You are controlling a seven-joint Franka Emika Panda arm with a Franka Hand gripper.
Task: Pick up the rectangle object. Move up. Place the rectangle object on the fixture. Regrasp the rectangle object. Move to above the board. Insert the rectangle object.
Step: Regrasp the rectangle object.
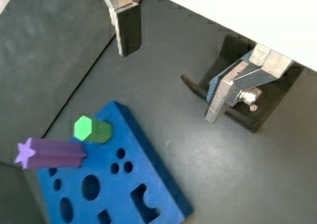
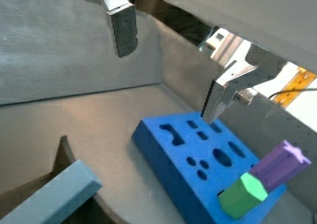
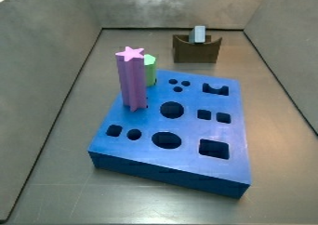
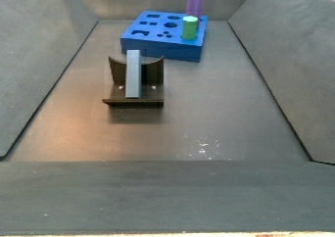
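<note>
The steel-blue rectangle object (image 4: 133,72) rests in the notch of the dark fixture (image 4: 135,101), leaning up from it. It also shows in a side view (image 3: 199,33) on the fixture (image 3: 196,50). The blue board (image 3: 187,126) lies apart from the fixture. My gripper (image 1: 168,84) is open and empty, well above the floor; it is not in either side view. In a wrist view the rectangle object (image 1: 217,80) shows as a blue sliver behind one finger (image 1: 227,96). In the other wrist view it (image 2: 50,195) lies at the frame edge, away from the open gripper (image 2: 166,85).
A tall purple star post (image 3: 133,78) and a green peg (image 3: 151,71) stand in the board's holes. Both also show in a wrist view, the post (image 1: 50,154) and the peg (image 1: 92,129). Grey walls (image 4: 39,74) enclose the floor on its sides.
</note>
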